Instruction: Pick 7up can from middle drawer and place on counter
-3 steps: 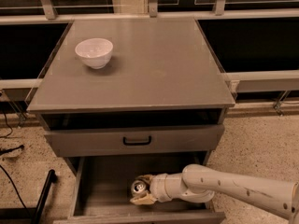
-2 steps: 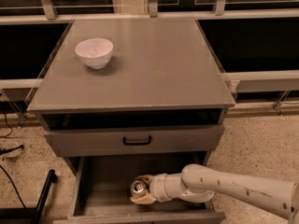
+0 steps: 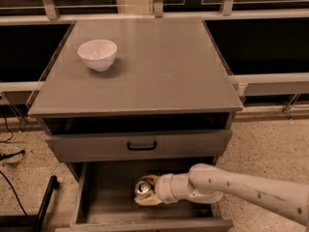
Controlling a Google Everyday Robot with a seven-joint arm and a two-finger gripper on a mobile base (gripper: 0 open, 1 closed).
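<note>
The 7up can (image 3: 142,187) is upright in the open middle drawer (image 3: 107,193), its shiny top showing. My gripper (image 3: 145,191) reaches into the drawer from the right, at the end of my white arm (image 3: 241,190). Its pale fingers (image 3: 147,200) sit on both sides of the can and are shut on it. The can is held just off the drawer's floor, near its middle. The counter (image 3: 159,71) is the grey cabinet top above.
A white bowl (image 3: 97,54) stands on the counter's back left. A shut drawer front with a black handle (image 3: 141,145) overhangs the open drawer. A black pole (image 3: 44,201) and cables lie on the speckled floor at the left.
</note>
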